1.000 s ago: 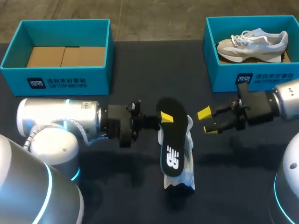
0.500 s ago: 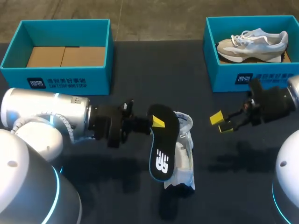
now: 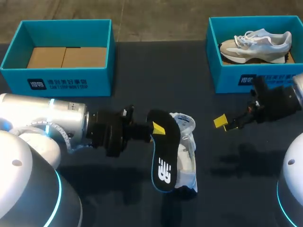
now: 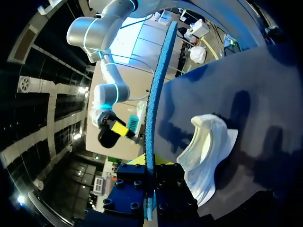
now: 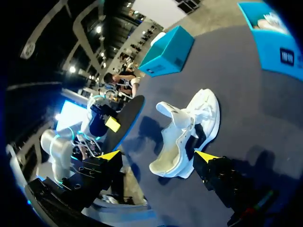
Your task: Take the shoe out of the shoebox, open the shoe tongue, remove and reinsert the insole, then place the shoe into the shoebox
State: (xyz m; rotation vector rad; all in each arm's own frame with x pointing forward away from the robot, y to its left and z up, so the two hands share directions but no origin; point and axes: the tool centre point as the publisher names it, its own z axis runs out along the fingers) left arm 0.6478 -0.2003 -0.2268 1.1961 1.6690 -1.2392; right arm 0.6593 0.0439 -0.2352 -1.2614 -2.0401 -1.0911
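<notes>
My left gripper (image 3: 157, 128) is shut on the toe end of a black insole (image 3: 163, 158), which hangs tilted over the left side of the white shoe (image 3: 187, 151) lying on the dark table. In the left wrist view the insole (image 4: 152, 94) stands edge-on between the gripper's (image 4: 149, 165) fingers, with the shoe (image 4: 208, 151) beside it. My right gripper (image 3: 222, 124) hovers open to the right of the shoe, holding nothing. From the right wrist view its gripper (image 5: 157, 156) stands wide, facing the shoe (image 5: 189, 127) and the insole (image 5: 120, 123).
A teal shoebox (image 3: 255, 80) at the back right holds a second grey-white shoe (image 3: 258, 43). Another teal shoebox (image 3: 61, 82) at the back left has only cardboard in its bottom. Bare dark table lies between the boxes and in front of the shoe.
The left gripper has drawn the insole slightly leftward, still over the shoe. The right gripper has pulled back to the right, away from the shoe.
</notes>
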